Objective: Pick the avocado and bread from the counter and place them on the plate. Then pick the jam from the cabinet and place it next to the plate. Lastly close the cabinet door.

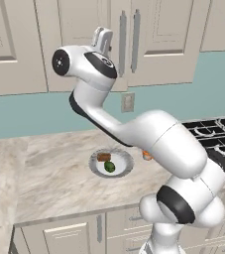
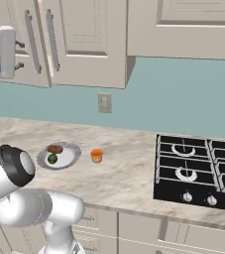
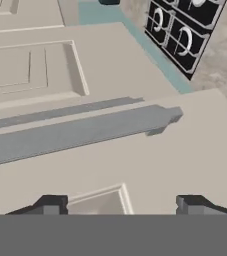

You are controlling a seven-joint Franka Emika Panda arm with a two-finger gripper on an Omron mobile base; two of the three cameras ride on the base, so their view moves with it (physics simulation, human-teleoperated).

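Note:
The plate lies on the counter with the avocado and the bread on it. Just right of the plate stands the jam, partly behind my arm in the left base view. The cabinet has its left door slightly ajar and the right one shut. My gripper is raised in front of the door by the handles, open, with nothing between its fingers. The silver handle crosses the hand view just ahead of the fingertips.
A black gas stove takes up the counter's right end. A wall outlet sits on the teal backsplash. Drawer fronts run below the counter edge. My arm's elbow hangs over the counter's front near the plate.

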